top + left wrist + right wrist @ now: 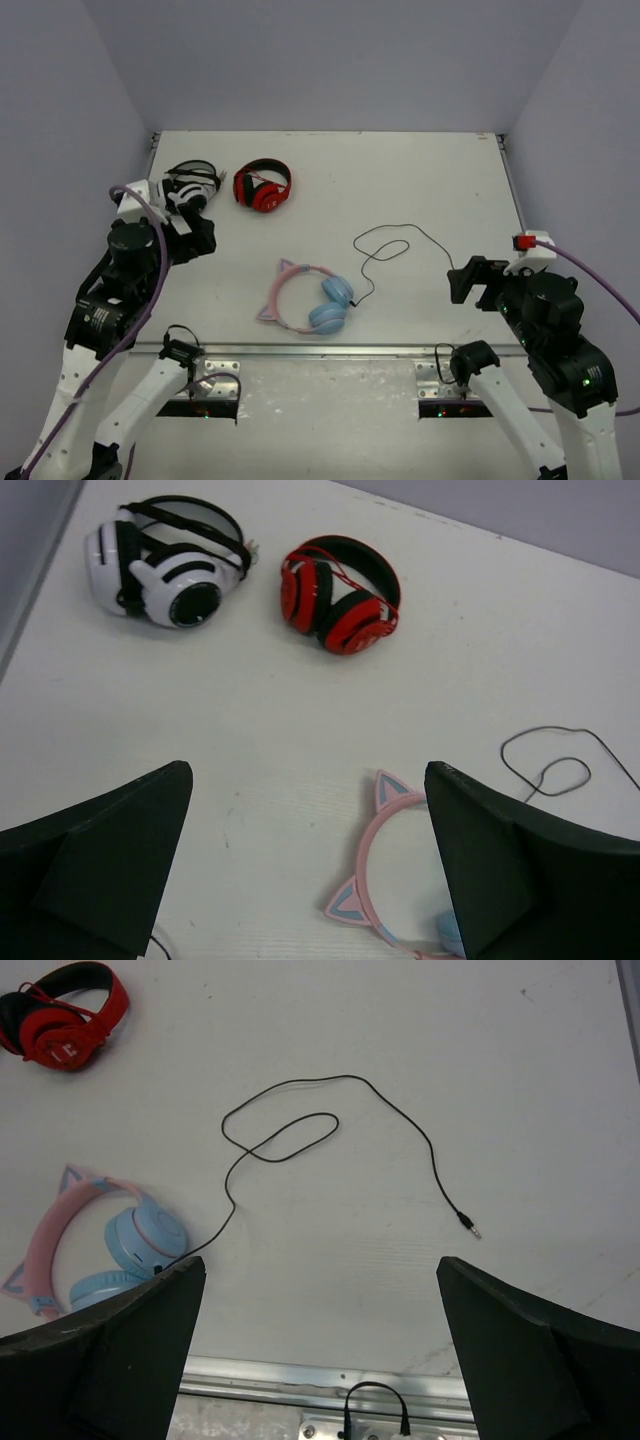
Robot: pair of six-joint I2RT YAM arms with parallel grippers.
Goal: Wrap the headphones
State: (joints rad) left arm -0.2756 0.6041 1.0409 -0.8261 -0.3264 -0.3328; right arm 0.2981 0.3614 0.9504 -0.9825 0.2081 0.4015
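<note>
Wrapping is not begun. Cat-ear headphones [308, 298] are found by the near edge, cable [400, 245] strewn uncoiled toward the right edge. Left gripper [310, 880] and right gripper [320, 1350] are held spread, empty.

Pink headphones [308, 298] lie near the front edge of the white table [450, 180], cable [352, 1078] looping rightward; red headphones [262, 186] and white headphones [165, 565] sit back left.
</note>
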